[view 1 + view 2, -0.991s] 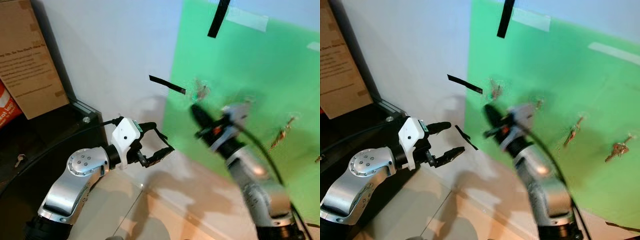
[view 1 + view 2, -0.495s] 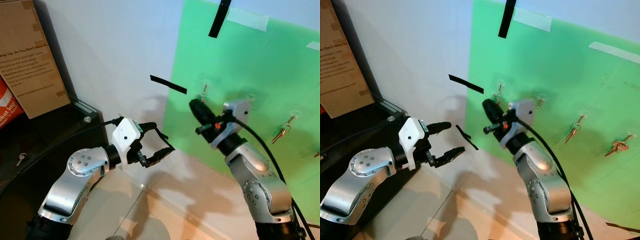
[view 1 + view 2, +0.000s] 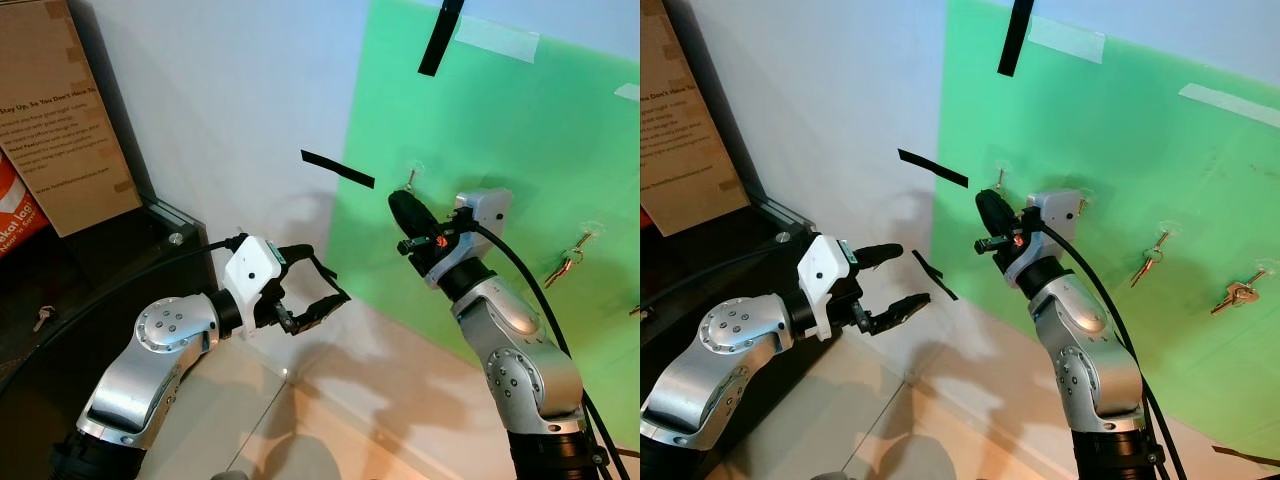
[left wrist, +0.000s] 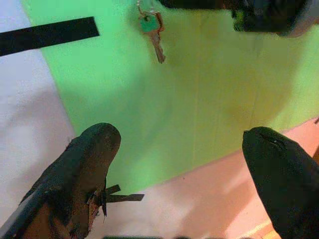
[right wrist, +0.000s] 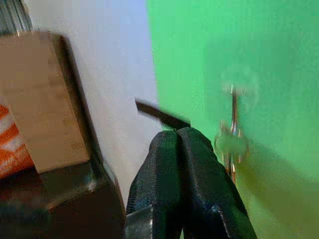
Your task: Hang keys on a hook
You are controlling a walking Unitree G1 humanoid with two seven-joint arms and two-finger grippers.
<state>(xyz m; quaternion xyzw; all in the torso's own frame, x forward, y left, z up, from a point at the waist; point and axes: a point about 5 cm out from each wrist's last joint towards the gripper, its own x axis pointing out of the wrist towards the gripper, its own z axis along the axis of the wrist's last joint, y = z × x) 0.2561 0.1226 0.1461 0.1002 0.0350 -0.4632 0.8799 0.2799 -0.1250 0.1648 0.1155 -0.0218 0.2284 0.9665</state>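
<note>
One key (image 4: 153,36) hangs on its clear hook (image 3: 1000,172) at twelve o'clock of the right gripper (image 3: 992,212), whose fingers are pressed together and empty, so it should back away straight.

head views bright and even, green panel (image 3: 520,140) saturated, white wall (image 3: 230,90) slightly blue; soft shadows of both arms fall on wall and floor (image 3: 350,400) below them. dark cabinet (image 3: 60,290) at left underexposed. eye frames sharp. left wrist view: key (image 4: 153,31) in decent focus, black fingers (image 4: 84,164) close and soft. right wrist view blurry overall, hook and key (image 5: 230,142) smeared, cardboard box (image 5: 45,99) out of focus
</note>
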